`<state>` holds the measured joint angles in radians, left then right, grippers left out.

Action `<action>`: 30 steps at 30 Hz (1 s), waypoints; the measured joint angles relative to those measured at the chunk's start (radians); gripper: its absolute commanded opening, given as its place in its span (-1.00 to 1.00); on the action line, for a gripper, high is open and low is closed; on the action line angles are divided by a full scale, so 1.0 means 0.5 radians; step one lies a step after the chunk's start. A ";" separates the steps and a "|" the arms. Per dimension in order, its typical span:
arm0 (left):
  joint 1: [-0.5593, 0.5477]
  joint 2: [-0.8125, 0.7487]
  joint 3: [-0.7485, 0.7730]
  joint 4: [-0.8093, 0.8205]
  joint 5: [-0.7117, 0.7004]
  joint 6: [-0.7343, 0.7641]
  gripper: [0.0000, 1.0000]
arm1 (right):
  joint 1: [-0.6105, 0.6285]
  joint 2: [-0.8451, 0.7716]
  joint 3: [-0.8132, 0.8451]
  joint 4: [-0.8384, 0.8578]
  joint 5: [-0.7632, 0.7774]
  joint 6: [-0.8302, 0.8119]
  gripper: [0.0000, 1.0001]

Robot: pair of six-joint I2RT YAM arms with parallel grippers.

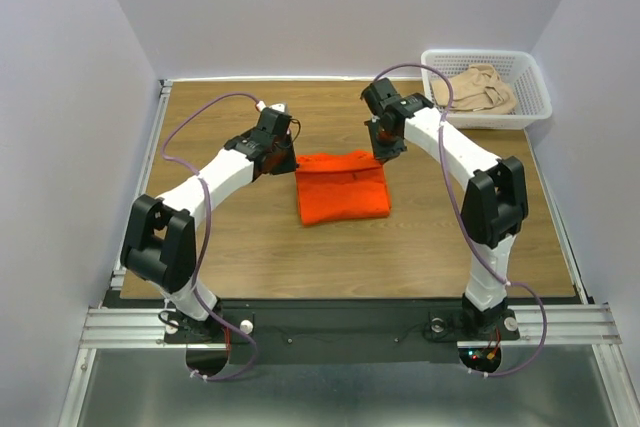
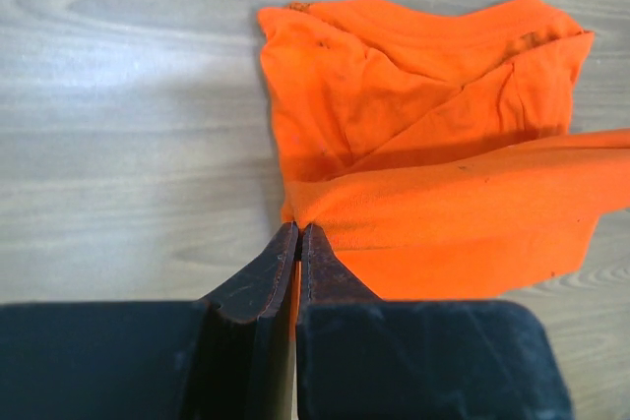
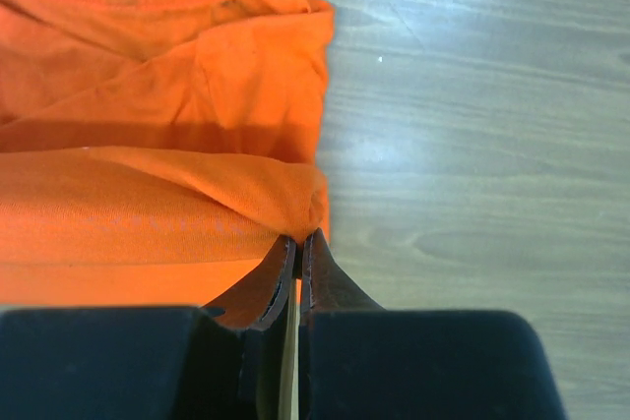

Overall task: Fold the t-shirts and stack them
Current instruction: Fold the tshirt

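The orange t-shirt [image 1: 343,188] lies partly folded on the table's middle. My left gripper [image 1: 284,159] is shut on its far left corner; in the left wrist view the fingertips [image 2: 298,235] pinch the orange cloth [image 2: 433,135] at a fold edge. My right gripper [image 1: 386,153] is shut on its far right corner; in the right wrist view the fingertips [image 3: 299,241] pinch a bunched fold of the orange cloth [image 3: 167,135]. The beige-tan t-shirt [image 1: 475,90] lies crumpled in the basket at the back right.
A white lattice basket [image 1: 534,97] stands at the table's back right corner. The wooden table [image 1: 420,247] ends at a metal rail along the near edge. Grey walls close the back and sides.
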<state>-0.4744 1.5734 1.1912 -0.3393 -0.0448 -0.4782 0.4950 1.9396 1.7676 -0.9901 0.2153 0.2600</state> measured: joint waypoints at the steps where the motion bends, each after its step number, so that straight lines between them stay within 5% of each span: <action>1: 0.002 0.023 0.006 0.014 -0.003 0.008 -1.00 | -0.008 0.024 0.009 0.012 -0.005 -0.006 -0.99; 15: 0.055 0.307 0.056 0.151 -0.038 0.060 -0.99 | -0.038 0.300 0.026 0.192 -0.036 -0.027 -0.87; 16: 0.060 0.319 0.056 0.166 -0.043 0.060 -0.92 | -0.038 0.307 0.026 0.201 -0.034 -0.026 -0.65; 19: 0.064 0.350 0.056 0.192 -0.054 0.066 -0.25 | -0.038 0.312 0.026 0.229 -0.013 -0.002 -0.29; 22: 0.068 0.356 0.056 0.200 -0.107 0.093 0.42 | -0.046 0.311 0.026 0.250 0.050 0.020 -0.11; 30: 0.073 0.081 0.017 0.209 -0.214 0.095 0.49 | -0.082 -0.034 -0.198 0.449 0.005 0.040 -0.10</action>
<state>-0.4377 1.6138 1.1995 -0.2348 -0.1520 -0.4309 0.4538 1.9224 1.6684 -0.7658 0.2180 0.2802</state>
